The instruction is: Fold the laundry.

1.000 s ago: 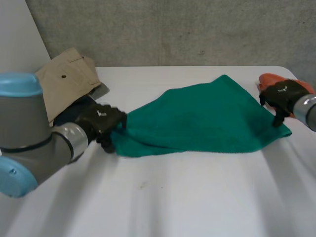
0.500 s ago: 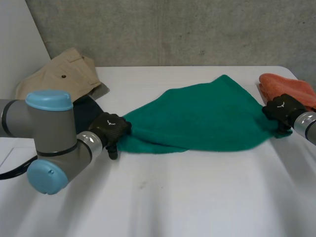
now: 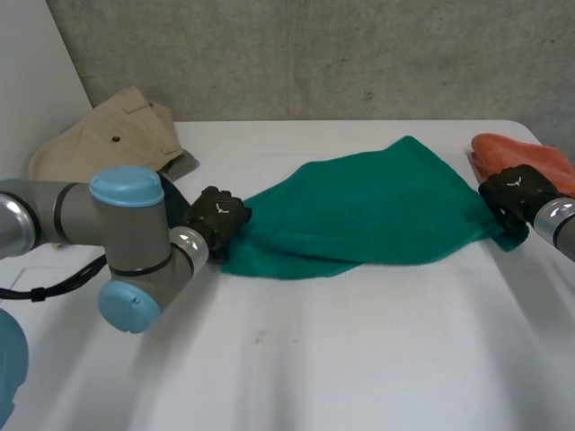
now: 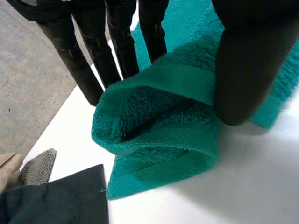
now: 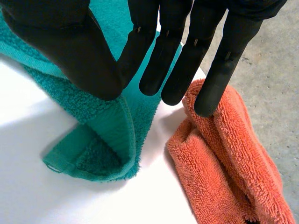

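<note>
A green towel [image 3: 368, 211] lies spread across the middle of the white table [image 3: 359, 359]. My left hand [image 3: 218, 215] is at the towel's near left corner. In the left wrist view the thumb [image 4: 243, 60] presses on the rolled-up corner [image 4: 159, 135], and straight fingers [image 4: 93, 70] stand behind it, pinching the fold. My right hand [image 3: 512, 190] is at the towel's near right corner. In the right wrist view its thumb [image 5: 70, 37] and straight fingers [image 5: 159, 56] close on the towel's hem [image 5: 107, 140].
A folded orange towel [image 3: 526, 154] lies right beside my right hand, its pile [image 5: 224, 163] under the fingertips. Beige trousers [image 3: 108, 135], a grey cloth [image 3: 184, 164] and a dark garment [image 4: 51, 203] lie at the table's left, close to my left arm.
My left hand has moved right and pushed the towel's left corner inward. The left arm swung in behind it. My right hand came down and closed on the right corner.
</note>
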